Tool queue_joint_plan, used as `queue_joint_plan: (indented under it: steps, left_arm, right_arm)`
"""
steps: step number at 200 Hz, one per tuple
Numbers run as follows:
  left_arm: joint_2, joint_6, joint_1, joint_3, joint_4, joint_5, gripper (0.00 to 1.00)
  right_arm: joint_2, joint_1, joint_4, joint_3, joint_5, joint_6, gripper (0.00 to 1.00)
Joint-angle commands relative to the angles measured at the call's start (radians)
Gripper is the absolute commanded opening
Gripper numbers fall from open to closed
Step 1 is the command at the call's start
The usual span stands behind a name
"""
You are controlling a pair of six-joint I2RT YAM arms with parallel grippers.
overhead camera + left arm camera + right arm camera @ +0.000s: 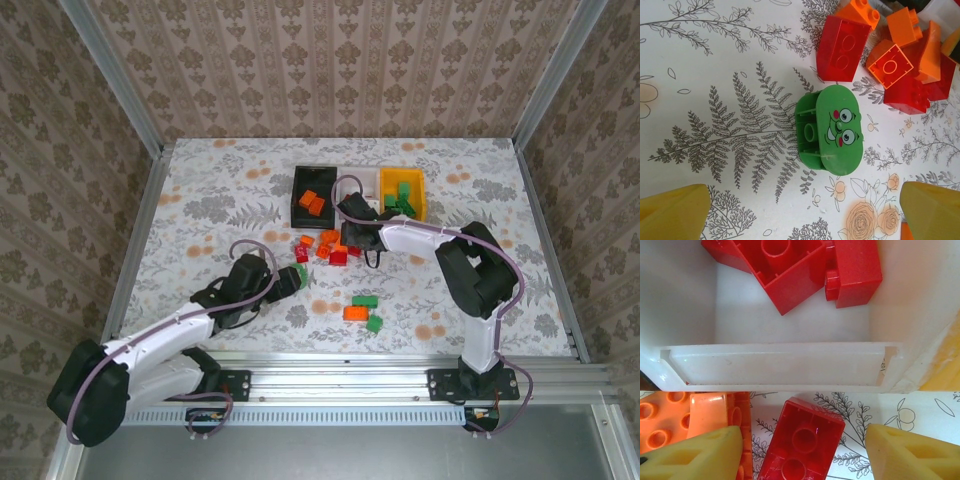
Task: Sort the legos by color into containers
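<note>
Floral-printed cloth covers the table, the largest surface in the cell. Three bins stand in a row at its far side. The black bin holds orange pieces, the white bin holds red bricks, and the yellow bin holds green pieces.

The right gripper hangs just in front of the white bin's near wall, with its jaws apart. One loose red brick lies on the cloth between the fingers, close to that wall. Orange bricks crowd its left side, touching or nearly so.

The left gripper is also spread wide, and it faces a green brick printed with a face. That brick lies on its side, hollow underside showing, ahead of the fingertips rather than between them. A red brick and an orange brick sit just beyond it. A small mixed group lies apart, nearer the arm bases.

Procedure, as judged from this position:

- **Right arm:** centre the jaws on the red brick; descend vertically; keep the left finger clear of the orange neighbours; close on the flat sides; lift above the wall before moving over the white bin.
- **Left arm:** advance until the green brick sits between the pads; grip flat faces, not the rounded ends, since those are likely to slip; carry it to the yellow bin.
</note>
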Motion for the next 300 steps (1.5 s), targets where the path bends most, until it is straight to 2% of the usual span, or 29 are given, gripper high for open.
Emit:
queue_joint_plan:
  steps: [1, 63, 95, 123, 150, 161, 208, 232, 261, 300]
  left_arm:
    - [0.002, 0.000, 0.008, -0.005, -0.010, 0.008, 1.00]
    - [0.017, -0.005, 0.003, -0.001, 0.010, 0.017, 1.00]
    - [-0.001, -0.006, 0.002, -0.011, -0.001, 0.007, 1.00]
    - [0.000, -0.009, 0.002, -0.020, 0.019, 0.001, 1.00]
    - [0.025, 0.001, 0.002, 0.004, 0.007, 0.012, 1.00]
    - [0.028, 0.004, 0.000, 0.010, -0.002, 0.017, 1.00]
    - [0.005, -0.006, -0.002, -0.014, 0.001, 0.003, 1.00]
    - [0.013, 0.003, -0.002, 0.007, -0.002, 0.002, 1.00]
    - [0.032, 0.014, -0.001, 0.044, -0.024, 0.010, 1.00]
    - [0.023, 0.015, -0.004, 0.051, -0.050, 0.014, 1.00]
  right_arm:
    - [-0.015, -0.003, -0.006, -0.057, -0.006, 0.018, 0.66]
    - [-0.029, -0.002, -0.005, -0.125, 0.006, -0.002, 0.65]
    - [-0.102, -0.003, 0.012, -0.211, 0.033, -0.012, 0.62]
    - [-0.133, -0.019, 0.092, -0.257, 0.051, -0.068, 0.51]
    - [-0.099, -0.022, 0.124, -0.223, 0.014, -0.116, 0.31]
    - [-0.116, -0.012, 0.132, -0.231, 0.027, -0.122, 0.26]
    - [-0.308, 0.049, 0.096, -0.278, 0.102, -0.158, 0.24]
    - [-0.297, 0.022, 0.061, -0.167, 0.092, -0.224, 0.24]
    - [-0.063, -0.061, -0.032, 0.117, 0.011, -0.303, 0.25]
    - [0.164, -0.111, -0.118, 0.406, -0.001, -0.351, 0.29]
